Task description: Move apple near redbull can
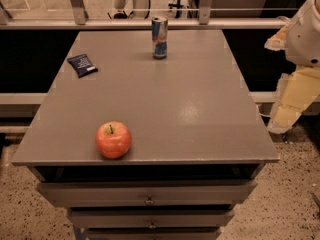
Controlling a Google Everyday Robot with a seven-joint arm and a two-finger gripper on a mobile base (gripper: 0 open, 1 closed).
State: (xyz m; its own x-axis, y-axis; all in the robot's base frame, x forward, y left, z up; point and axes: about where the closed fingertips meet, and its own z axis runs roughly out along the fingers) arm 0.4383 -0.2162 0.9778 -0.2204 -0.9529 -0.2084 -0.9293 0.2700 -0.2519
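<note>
apple: near-left part of the grey table, stem up, ungrasped.
redbull can: upright, far edge, well apart from apple.
snack packet: far left.
gripper: right of table, off its edge; apart or together, cannot tell.
Progress: apparently none; grasp, carry and placement remain.

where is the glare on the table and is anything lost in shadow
Camera view: a soft pale glare patch sits on the table right of centre, away from the apple and the can, both evenly lit with faint shadows at their bases; the gap under the tabletop is nearly black; the gripper, off the table's right edge, is brightly lit.
</note>
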